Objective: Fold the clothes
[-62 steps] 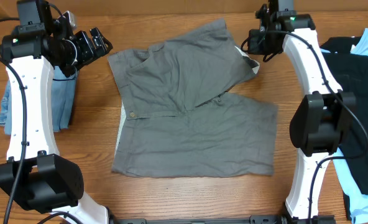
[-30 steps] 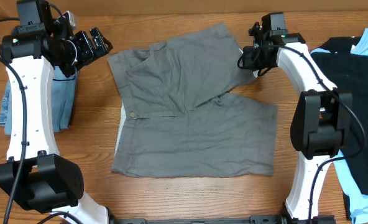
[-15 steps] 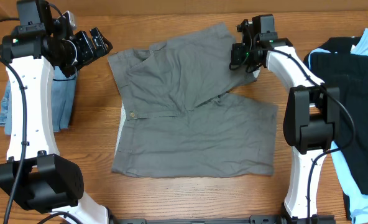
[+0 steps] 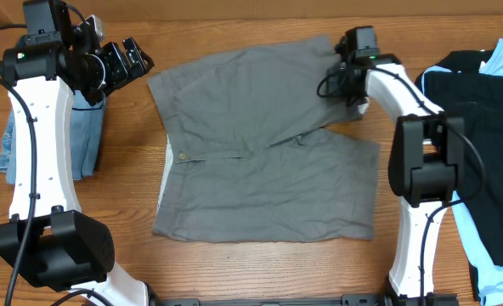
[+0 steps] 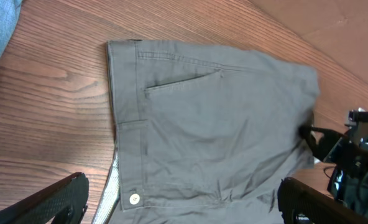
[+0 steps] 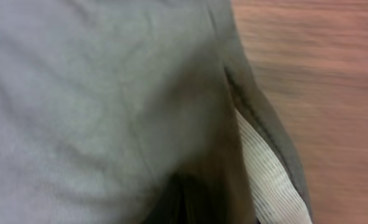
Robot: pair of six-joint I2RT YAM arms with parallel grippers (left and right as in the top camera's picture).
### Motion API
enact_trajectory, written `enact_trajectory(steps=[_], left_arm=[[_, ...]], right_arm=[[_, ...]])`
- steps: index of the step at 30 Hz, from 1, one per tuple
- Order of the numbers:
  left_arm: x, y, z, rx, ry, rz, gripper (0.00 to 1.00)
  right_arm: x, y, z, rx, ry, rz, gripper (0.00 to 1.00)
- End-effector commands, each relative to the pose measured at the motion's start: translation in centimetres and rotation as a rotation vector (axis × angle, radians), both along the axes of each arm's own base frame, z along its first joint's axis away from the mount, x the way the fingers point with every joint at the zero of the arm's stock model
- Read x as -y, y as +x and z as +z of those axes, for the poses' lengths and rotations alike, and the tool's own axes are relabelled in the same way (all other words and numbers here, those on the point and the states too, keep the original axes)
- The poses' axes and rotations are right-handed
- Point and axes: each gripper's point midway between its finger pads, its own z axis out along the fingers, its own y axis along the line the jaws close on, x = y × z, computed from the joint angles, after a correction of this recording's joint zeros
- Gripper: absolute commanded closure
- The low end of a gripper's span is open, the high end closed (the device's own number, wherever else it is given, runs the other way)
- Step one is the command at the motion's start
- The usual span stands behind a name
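We find the grey shorts (image 4: pixel 260 144) lying flat at the centre of the wooden table (image 4: pixel 234 268), waistband toward 9 o'clock and both legs running toward 3 o'clock. The far leg angles up toward 1 o'clock; the near leg lies level along the 6 o'clock side. In the left wrist view we note a waistband button (image 5: pixel 133 198) and a slanted stitched pocket (image 5: pixel 183 81).

The right gripper (image 4: pixel 343 85) sits at the 1 o'clock corner of the shorts, on the hem of the far leg. Its jaws are pressed together and push down on the cloth. Its own camera is filled with grey cloth, with a strip of white ribbed lining (image 6: pixel 268 180) showing at the fabric's edge.

The left gripper (image 4: pixel 137 58) hangs at 10 o'clock, just beyond the waistband corner, jaws spread wide and holding nothing. It does not touch the shorts.

A folded denim-blue garment (image 4: pixel 81 140) lies at 9 o'clock, partly under the left arm. A black garment (image 4: pixel 481 110) lies at 3 o'clock, with a light blue garment (image 4: pixel 489 255) showing at 4 o'clock and again at the 2 o'clock edge.
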Motion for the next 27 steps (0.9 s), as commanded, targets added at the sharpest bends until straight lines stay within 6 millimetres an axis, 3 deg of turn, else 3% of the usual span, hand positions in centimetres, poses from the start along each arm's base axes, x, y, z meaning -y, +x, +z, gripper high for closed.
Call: enact_trajectory(steps=[1,5,8,10,13,15,17,19,23,27], left_arm=[[0.2,0.1,-0.2,-0.006,0.000,0.002,0.00],[0.2,0.1,-0.2,-0.007,0.000,0.002,0.00],[0.2,0.1,-0.2,-0.007,0.000,0.002,0.00],[0.2,0.1,-0.2,-0.007,0.000,0.002,0.00],[0.2,0.1,-0.2,-0.006,0.000,0.002,0.00],[0.2,0.1,-0.2,-0.007,0.000,0.002,0.00],[0.2,0.1,-0.2,-0.007,0.000,0.002,0.00],[0.2,0.1,-0.2,-0.007,0.000,0.002,0.00],[0.2,0.1,-0.2,-0.007,0.000,0.002,0.00],[0.2,0.1,-0.2,-0.007,0.000,0.002,0.00]], right_arm=[[7.4,-4.4,-4.7,-0.197,-0.078,-0.246,0.96],[7.3,-5.2,-4.8,-0.232,-0.023,-0.247,0.96],[6.3,-3.7,-2.7,-0.183,-0.021,-0.225,0.96],[5.5,-2.3,0.2,-0.129,-0.017,-0.212,0.96],[5.3,-1.2,6.8,-0.064,-0.003,-0.228,0.96],[5.7,-1.4,11.4,-0.027,0.003,-0.240,0.96],[6.6,-3.1,16.7,0.006,0.016,-0.274,0.96],[7.5,-5.5,20.5,0.019,0.027,-0.301,0.92],[9.5,-11.8,25.1,-0.023,0.055,-0.435,0.89],[11.1,-17.4,27.7,-0.082,0.071,-0.550,0.89]])
